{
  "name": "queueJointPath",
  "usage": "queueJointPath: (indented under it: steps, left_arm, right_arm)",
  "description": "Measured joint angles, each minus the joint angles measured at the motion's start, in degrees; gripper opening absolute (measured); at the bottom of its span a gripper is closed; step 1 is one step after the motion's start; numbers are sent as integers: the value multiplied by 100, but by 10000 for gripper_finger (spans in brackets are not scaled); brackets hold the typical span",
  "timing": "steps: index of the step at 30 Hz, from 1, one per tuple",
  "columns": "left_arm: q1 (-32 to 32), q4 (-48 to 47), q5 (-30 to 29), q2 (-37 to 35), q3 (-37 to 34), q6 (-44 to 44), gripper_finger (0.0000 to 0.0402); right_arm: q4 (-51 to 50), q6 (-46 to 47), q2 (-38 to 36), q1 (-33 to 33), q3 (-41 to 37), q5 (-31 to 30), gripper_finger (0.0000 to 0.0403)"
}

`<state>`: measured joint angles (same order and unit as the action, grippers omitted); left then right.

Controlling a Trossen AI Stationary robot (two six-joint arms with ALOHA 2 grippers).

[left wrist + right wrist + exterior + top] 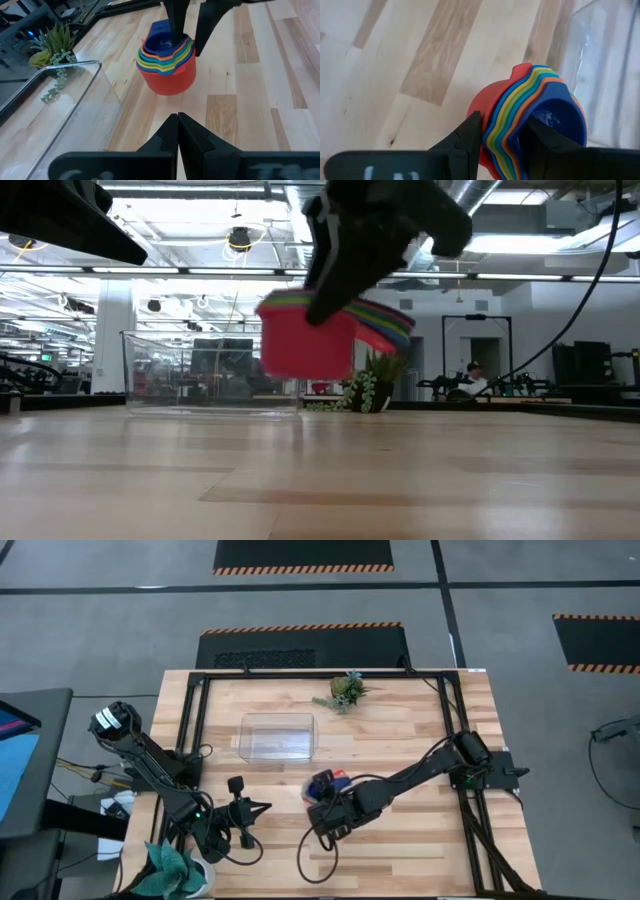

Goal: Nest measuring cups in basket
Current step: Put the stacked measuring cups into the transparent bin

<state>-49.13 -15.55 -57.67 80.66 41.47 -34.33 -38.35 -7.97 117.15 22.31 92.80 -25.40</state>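
The measuring cups (328, 783) are nested in one stack, red outermost and blue innermost. They hang in the air just near-right of the clear basket (278, 736), which stands on the table. My right gripper (505, 142) is shut on the stack, which also shows in the left wrist view (167, 65) and the low view (320, 335). My left gripper (177, 122) is shut and empty at the near left (262, 806), pointing toward the stack. My right gripper grips the stack's rim walls (495, 125), one finger inside the innermost blue cup (174, 35) and the other outside the red cup (202, 40). The fingers come from above, slanting down. The stack is lifted clear of the table (300, 360) and tilted.
A small green plant (347, 690) stands beyond the basket near the far edge. A teal-leaved plant in a white pot stands at the near left corner. Black rails (190, 720) run along the table's left, far and right sides. Bare wood lies between the stack and the near edge.
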Motion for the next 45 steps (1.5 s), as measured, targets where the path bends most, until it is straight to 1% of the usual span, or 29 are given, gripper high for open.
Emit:
queueJointPath:
  steps: [10, 20, 23, 27, 33, 39, 41, 45]
  left_arm:
    - [-2, -2, 7, 0, 0, 2, 0]
    - [-2, -22, 34, 0, 0, 79, 0]
    - [-12, -215, 90, 0, 0, 83, 0]
    - [-192, -642, 7, 0, 0, 45, 0]
    - [-721, -1170, -279, -2, 0, -495, 0]
    - [-1260, -2171, -755, -9, 0, -1799, 0]
    - [-1363, -2429, -841, -11, 2, -2211, 0]
    - [-1398, -2690, -861, -11, 2, -2600, 0]
  right_arm:
    - [-119, -578, -10, -48, 715, -24, 124]
    - [-114, -909, -16, -516, 1200, -16, 124]
    - [-96, -939, -18, -675, 1346, -14, 124]
    - [113, -1298, -21, -855, 1462, 18, 124]
    - [475, -1516, -29, -1133, 1609, 363, 124]
    - [1018, -1745, 0, -1408, 1609, 653, 124]
    - [1173, -1787, 32, -1490, 1607, 762, 124]
    - [1370, -1773, 30, -1637, 1602, 938, 124]
